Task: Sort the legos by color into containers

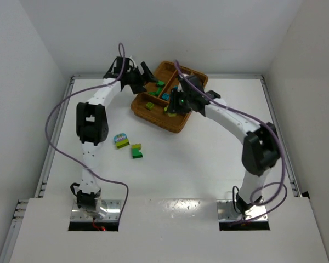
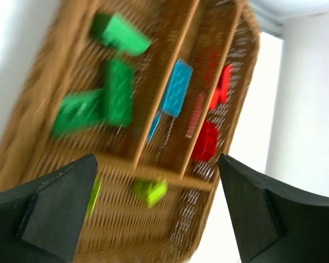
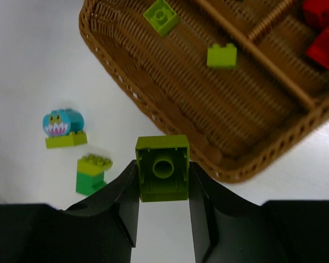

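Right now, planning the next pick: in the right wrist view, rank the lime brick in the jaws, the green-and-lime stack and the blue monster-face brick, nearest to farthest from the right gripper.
1. Lime brick: clamped in the right gripper's jaws.
2. Green-and-lime stack: on the table, to the left.
3. Blue monster-face brick: on the table, farther left, beyond the stack.

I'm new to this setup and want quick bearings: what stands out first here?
The wicker tray at the far middle of the table holds green legos, blue legos and red legos in separate compartments. The right gripper clamps a lime brick beside the tray's rim; a blue monster-face piece and a lime-on-green stack lie loose nearby.
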Available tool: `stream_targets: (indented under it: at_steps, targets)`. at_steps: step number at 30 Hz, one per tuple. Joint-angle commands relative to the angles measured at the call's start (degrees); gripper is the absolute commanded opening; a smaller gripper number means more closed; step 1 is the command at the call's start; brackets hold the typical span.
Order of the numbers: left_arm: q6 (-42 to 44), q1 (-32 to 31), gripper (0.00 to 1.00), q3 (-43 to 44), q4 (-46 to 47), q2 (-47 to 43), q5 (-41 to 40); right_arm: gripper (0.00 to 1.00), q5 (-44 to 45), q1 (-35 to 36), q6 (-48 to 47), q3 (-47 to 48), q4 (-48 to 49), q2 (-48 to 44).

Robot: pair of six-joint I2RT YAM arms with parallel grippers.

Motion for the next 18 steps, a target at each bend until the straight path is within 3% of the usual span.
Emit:
stream_targets:
  at_steps: [1, 4, 7, 9, 11, 14, 18]
  targets:
    - [9.93, 1.87, 1.0, -6.03, -10.17, -18.21, -10.99, 0.28, 3.63, 1.0, -1.18, 7.49, 0.0, 7.59]
    - [13.11, 3.01, 1.0, -18.16, -14.15, -27.71, -20.5, 0.29, 3.64, 1.0, 0.57, 14.78, -1.76, 15.74]
    - [13.74, 3.72, 1.0, -30.9, -14.69, -33.98, -26.04, 0.38, 5.73, 1.61, 2.15, 17.79, -1.76, 19.55]
    - [13.74, 4.25, 1.0, -39.23, -14.69, -39.33, -29.02, 0.66, 9.24, 1.62, 2.16, 17.79, 0.69, 21.22]
    - [13.74, 4.95, 1.0, -43.92, -14.69, -42.33, -30.35, 0.78, 10.66, 1.62, 2.69, 20.15, -0.26, 21.93]
    - [13.22, 6.52, 1.0, -51.31, -14.69, -47.87, -32.91, 0.78, 15.04, 3.46, 1.29, 16.5, 1.47, 18.96]
    - [13.73, 9.51, 0.97, -58.26, -14.17, -53.15, -32.82, 0.64, 16.64, 6.89, -0.13, 6.21, 7.28, 9.56]
